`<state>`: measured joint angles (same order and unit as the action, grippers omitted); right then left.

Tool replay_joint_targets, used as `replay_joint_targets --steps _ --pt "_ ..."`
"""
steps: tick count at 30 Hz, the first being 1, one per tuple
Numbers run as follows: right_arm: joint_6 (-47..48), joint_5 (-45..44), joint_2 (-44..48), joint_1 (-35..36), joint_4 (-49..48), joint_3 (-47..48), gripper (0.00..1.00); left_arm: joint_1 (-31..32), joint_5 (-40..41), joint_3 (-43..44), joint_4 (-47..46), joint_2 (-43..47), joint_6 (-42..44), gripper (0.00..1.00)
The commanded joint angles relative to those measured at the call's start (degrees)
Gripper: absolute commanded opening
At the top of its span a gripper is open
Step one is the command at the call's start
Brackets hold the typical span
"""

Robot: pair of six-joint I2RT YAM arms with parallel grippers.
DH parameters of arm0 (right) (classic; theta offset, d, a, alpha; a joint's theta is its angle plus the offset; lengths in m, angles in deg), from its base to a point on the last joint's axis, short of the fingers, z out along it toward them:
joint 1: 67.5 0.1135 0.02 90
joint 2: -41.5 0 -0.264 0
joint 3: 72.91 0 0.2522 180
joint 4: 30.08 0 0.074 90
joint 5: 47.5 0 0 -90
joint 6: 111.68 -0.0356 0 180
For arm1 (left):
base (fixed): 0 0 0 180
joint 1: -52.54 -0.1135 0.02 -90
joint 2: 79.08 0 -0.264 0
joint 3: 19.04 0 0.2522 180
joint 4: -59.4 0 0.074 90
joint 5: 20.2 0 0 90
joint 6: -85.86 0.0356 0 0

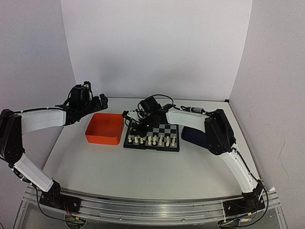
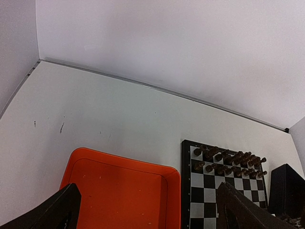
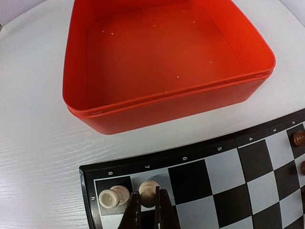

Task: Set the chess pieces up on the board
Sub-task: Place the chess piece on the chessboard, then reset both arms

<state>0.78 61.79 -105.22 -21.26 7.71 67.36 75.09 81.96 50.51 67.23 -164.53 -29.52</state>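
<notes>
The right tool [image 3: 148, 212] is clenched, its tips at a cream chess piece [image 3: 148, 190] on the corner row of the board [image 3: 200, 153]; whether it pinches the piece, I cannot tell. The step seems to be placing; next it should release and lift straight up. The left tool [image 2: 150, 212] hangs released above the orange tray [image 2: 119, 161].

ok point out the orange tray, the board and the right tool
orange tray [image 3: 181, 107], right wrist view, on its near outer wall
board [image 3: 189, 183], right wrist view, on a bare black square
right tool [image 3: 148, 199], right wrist view, midway between its fingertips, shut on a chess piece [image 3: 148, 188]
</notes>
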Motion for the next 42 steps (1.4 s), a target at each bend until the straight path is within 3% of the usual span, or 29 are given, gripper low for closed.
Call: replay_joint_targets --steps 1,18,31,36,39,42 --pt "0.1 0.0 -0.8 0.6 -0.6 -0.7 0.03 -0.3 0.3 -0.4 -0.3 1.9 0.1 1.0" --pt "0.0 -2.1 0.8 1.0 -0.7 0.3 0.2 -0.3 -1.9 -0.9 -1.2 2.2 -0.4 1.0" --pt "-3.0 -8.1 6.9 1.0 -3.1 1.6 0.42 -0.3 -2.0 -1.3 -2.6 3.9 0.0 1.0" --pt "-7.6 -14.7 17.4 0.8 -11.6 -7.9 0.55 -0.2 -2.1 -1.4 -3.4 4.7 0.6 1.0" --pt "-12.4 -23.2 25.8 -0.2 -20.1 -18.4 0.78 -0.3 -2.6 -1.5 -4.2 5.2 0.9 1.0" --pt "-21.5 -31.9 34.0 -3.7 -20.7 -27.9 0.84 -0.4 -2.4 -1.5 -4.3 5.3 0.9 1.0"
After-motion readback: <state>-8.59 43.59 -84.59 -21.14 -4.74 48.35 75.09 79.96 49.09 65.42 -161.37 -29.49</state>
